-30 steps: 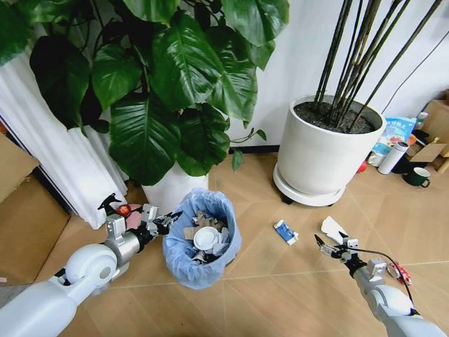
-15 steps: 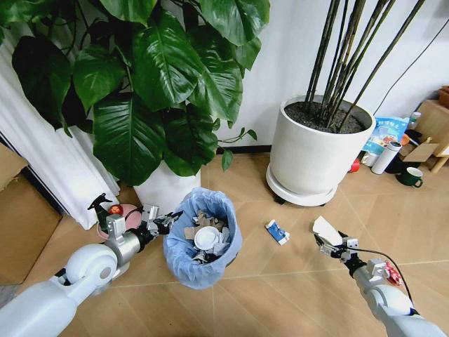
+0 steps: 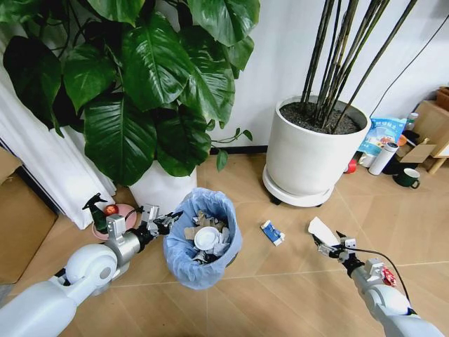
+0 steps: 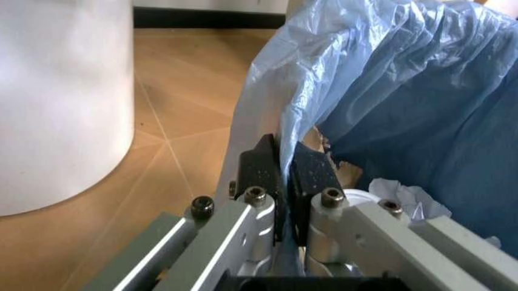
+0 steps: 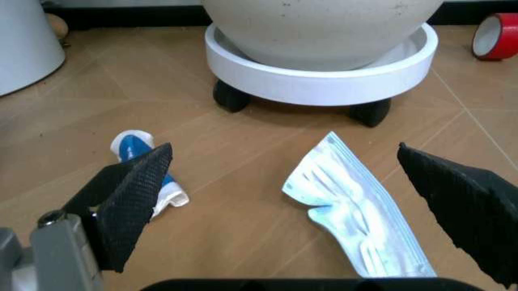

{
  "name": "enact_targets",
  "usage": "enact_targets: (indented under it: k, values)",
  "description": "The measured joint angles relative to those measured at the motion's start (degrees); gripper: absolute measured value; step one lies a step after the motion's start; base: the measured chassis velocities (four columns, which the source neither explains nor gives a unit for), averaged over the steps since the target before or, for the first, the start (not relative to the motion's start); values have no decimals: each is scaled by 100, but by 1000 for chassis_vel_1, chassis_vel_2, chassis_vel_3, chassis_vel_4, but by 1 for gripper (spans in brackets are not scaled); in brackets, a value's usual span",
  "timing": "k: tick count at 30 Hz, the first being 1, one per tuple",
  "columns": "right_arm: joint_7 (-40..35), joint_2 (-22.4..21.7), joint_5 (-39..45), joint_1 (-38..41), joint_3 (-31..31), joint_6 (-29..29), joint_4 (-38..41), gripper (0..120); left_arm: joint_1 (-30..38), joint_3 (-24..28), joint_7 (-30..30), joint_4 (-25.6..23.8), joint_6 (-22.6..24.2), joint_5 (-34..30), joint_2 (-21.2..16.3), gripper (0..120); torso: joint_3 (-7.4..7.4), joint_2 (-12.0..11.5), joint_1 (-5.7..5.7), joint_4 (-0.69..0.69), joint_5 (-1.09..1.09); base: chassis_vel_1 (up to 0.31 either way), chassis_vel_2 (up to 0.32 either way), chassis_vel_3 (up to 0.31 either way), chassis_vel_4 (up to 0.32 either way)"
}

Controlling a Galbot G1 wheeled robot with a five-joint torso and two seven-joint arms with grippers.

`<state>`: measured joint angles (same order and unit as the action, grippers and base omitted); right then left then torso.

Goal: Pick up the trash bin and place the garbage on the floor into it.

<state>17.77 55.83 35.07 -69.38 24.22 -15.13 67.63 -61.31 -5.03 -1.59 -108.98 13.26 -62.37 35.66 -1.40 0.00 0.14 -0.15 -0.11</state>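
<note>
The left tool point(image 3: 163, 223) is seen in the lower left of the head view, closed on the rim of the small round trash bin lined with a crinkly light blue plastic bag point(image 3: 203, 239). In the left wrist view the two black fingers point(image 4: 261, 170) are pressed together with the thin blue plastic point(image 4: 380, 79) pinched between them. The bin stands at the lower centre of the head view, and crumpled white paper and a white disc point(image 3: 206, 238) are lying inside it.

The right tool point(image 3: 327, 245) is found in the lower right of the head view, held low over the wooden floor point(image 3: 280, 295), with its jaws spread wide and nothing between them. In the right wrist view the black fingers point(image 5: 130, 194) are far apart at both sides of the frame. Between them on the floor a flat pale blue and white face mask point(image 5: 356, 212) is lying, and a small crumpled blue and white packet point(image 5: 150, 167) is beside the finger in the left part of that frame. In the head view this packet point(image 3: 271, 232) is between the bin and the right tool.

Behind the garbage, a large white plant pot on a wheeled white tray point(image 3: 313, 151) is placed in the upper right of the head view.
</note>
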Motion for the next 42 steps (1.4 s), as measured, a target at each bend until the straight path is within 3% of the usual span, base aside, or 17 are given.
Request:
enact_targets:
  k: [42]
  values:
    - [216,0,56,68,-33,-23,-129,100,-12,27,-1,2,0,7,23,0,0,0,0,0,0,-31,-10,32,12]
